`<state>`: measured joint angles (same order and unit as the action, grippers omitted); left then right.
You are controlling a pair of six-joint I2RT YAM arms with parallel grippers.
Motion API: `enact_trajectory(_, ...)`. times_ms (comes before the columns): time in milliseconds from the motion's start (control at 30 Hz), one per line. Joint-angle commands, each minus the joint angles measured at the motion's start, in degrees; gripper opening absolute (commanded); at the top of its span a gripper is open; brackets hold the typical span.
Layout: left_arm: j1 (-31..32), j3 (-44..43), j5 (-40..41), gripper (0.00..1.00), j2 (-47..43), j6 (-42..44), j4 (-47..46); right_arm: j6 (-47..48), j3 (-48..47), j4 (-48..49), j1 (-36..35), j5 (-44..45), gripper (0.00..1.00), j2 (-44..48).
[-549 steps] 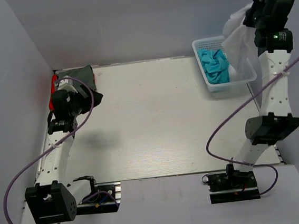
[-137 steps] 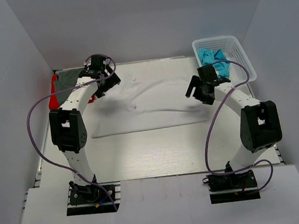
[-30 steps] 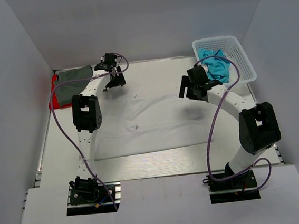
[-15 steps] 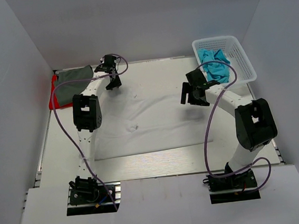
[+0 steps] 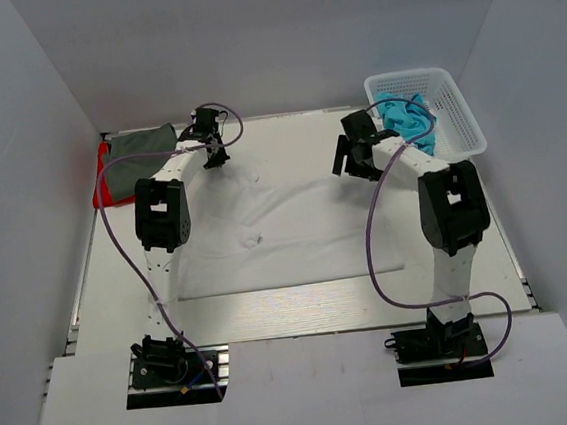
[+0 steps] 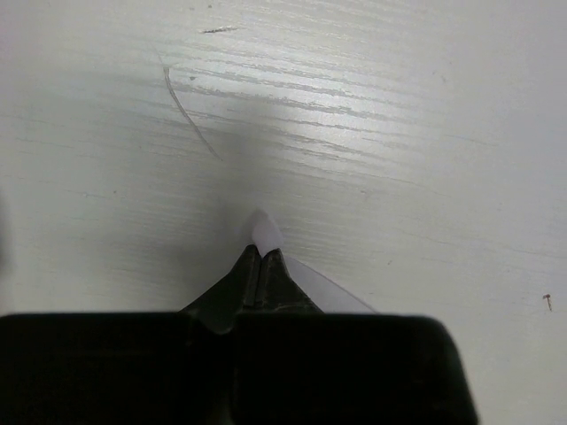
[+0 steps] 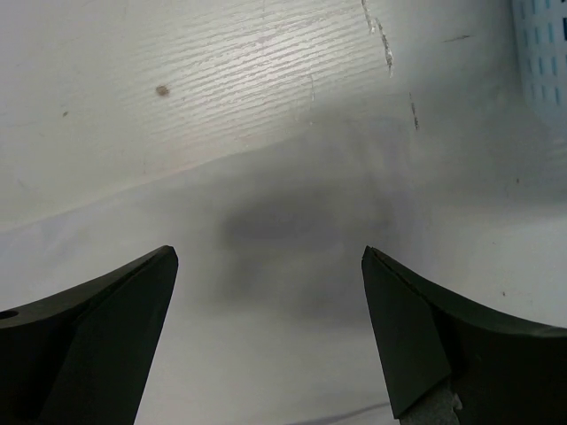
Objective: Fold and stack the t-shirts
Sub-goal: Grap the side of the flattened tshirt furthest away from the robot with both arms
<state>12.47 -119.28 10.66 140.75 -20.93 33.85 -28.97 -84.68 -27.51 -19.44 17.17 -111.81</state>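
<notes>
A white t-shirt [image 5: 285, 227] lies spread flat across the middle of the table. My left gripper [image 5: 216, 159] is at its far left corner and is shut on it. In the left wrist view a small tip of white cloth [image 6: 263, 232] pokes out past the closed left gripper [image 6: 263, 253]. My right gripper [image 5: 351, 166] hangs open over the shirt's far right edge, and the white cloth [image 7: 266, 319] fills the gap of the right gripper [image 7: 270, 257]. A dark grey t-shirt [image 5: 141, 144] lies on a red one [image 5: 104, 190] at the far left. Turquoise t-shirts [image 5: 411, 125] fill part of the basket.
The white mesh basket [image 5: 461, 120] stands at the far right corner, close behind the right gripper; its wall [image 7: 545, 53] shows at the right wrist view's upper right edge. Grey walls close in the table on three sides.
The left gripper has closed on the white shirt's far left corner. The right arm has shifted toward the middle of the table, now open.
</notes>
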Motion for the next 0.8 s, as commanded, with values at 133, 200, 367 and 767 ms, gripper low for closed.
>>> enact_trajectory(133,-0.34,5.81,-0.81,0.0,-4.95,-1.22,-0.27,-4.33,-10.93,-4.75,1.6,5.05,0.9,-9.65)
enact_trajectory(200,-0.34,7.91,-0.81,0.0,-6.09,-1.22,-2.29,-5.83,-12.51,-4.84,1.78,5.77,0.9,-11.5)
enact_trajectory(367,-0.34,10.39,-2.13,0.0,-7.77,-1.22,-4.66,-9.69,-14.63,-4.49,2.65,6.91,0.9,-13.61)
enact_trajectory(767,-0.34,13.11,-0.9,0.0,-8.29,-1.22,-5.54,-13.74,-15.51,-4.57,3.01,7.18,0.9,-15.54)
